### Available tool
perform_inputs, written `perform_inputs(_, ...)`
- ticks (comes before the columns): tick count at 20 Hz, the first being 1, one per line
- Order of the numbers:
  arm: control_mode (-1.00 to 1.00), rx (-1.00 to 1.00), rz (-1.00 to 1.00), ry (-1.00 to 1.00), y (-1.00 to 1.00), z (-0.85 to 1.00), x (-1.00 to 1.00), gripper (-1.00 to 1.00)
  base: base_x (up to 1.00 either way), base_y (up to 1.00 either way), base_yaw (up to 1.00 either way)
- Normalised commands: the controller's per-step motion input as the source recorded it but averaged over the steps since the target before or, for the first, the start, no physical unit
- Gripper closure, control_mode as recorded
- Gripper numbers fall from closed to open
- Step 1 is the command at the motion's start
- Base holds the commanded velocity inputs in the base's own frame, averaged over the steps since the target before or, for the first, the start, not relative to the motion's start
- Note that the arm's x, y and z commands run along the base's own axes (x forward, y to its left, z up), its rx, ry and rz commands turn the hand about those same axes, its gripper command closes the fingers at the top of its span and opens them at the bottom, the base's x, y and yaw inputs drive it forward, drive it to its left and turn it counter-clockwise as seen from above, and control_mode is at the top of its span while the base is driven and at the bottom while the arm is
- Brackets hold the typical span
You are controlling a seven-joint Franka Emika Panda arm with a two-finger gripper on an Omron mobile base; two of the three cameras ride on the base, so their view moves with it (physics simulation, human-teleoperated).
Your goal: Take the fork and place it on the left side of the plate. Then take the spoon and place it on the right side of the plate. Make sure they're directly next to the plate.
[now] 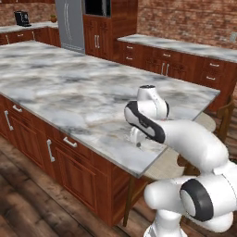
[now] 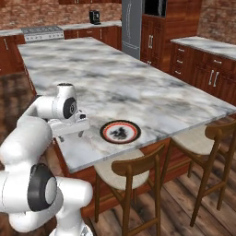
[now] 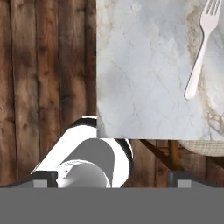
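Left base view: the white arm reaches over the near corner of the marble tabletop (image 1: 83, 88), a long island on reddish wooden cabinets, and its wrist blocks what lies under it, so the hand (image 1: 138, 142) shows as little more than a pale lump with a dark tip close above the stone. Right base view: the plate (image 2: 120, 132) lies flat near the front edge of the tabletop (image 2: 138, 87), round, with a black rim, a red-orange inner ring and a white centre carrying a dark figure. The hand (image 2: 70, 134) hangs just left of the plate, apart from it, its two fingers pointing down and standing wide with nothing between them. Two wooden stools (image 2: 131, 173) with pale seats stand at the front edge below the plate. Hand view: the fork (image 3: 200, 48) lies flat on the marble at the upper right, a slim, pale silvery-white piece with a long, smoothly tapering handle that ends in a rounded tip, and four thin tines at the top of the picture. It sits at a slight slant, alone on the stone and well in from the slab's edge. Beyond that edge lies the dark plank floor (image 3: 43, 65). The two dark fingertips (image 3: 43, 178) sit far apart at the bottom corners, gripping nothing.
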Motion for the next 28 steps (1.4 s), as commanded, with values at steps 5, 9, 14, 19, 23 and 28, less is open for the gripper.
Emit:
perform_inputs(5,-1.0,0.0,-0.02,-0.27,0.2,0.24,-0.98,-1.0,0.0,0.0,0.0)
perform_inputs(9,-1.0,0.0,0.0,-0.03,0.0,0.03,-0.09,-1.0,0.0,0.0,0.0)
perform_inputs(14,-1.0,0.0,0.0,0.0,0.0,0.0,0.0,-1.0,0.0,0.0,0.0)
perform_inputs(19,1.0,0.0,0.0,0.0,0.0,0.0,0.0,-1.0,0.0,0.0,0.0)
perform_inputs(23,1.0,0.0,0.0,0.0,0.0,0.0,0.0,-1.0,0.0,0.0,0.0)
perform_inputs(28,1.0,0.0,0.0,0.0,0.0,0.0,0.0,-1.0,-0.58,0.18,0.0)
